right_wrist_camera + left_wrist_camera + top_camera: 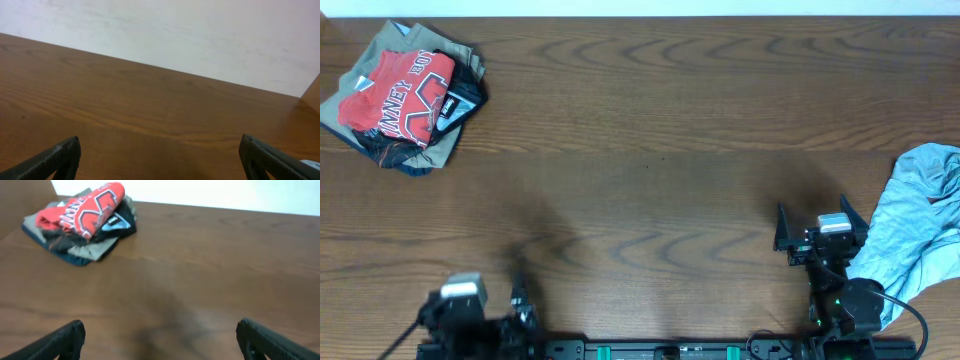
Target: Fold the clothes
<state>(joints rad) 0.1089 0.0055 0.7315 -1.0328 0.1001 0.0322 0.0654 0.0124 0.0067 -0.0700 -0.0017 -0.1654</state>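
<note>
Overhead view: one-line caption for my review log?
Far left, a red printed shirt atop a clothes pile; at right, a crumpled pale blue-grey garment by the open right gripper.

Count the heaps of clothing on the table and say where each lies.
2. A stack topped by a red lettered T-shirt at the far left corner; a crumpled pale blue-grey garment at the right edge. Lower garments in the stack are partly hidden.

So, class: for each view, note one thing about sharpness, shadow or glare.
Overhead: even light, faint soft shadows on the table. Left wrist: stacked clothes slightly soft, left pincer tips dark blurs. Right wrist: bright, washed-out wall, clear wood grain.
</note>
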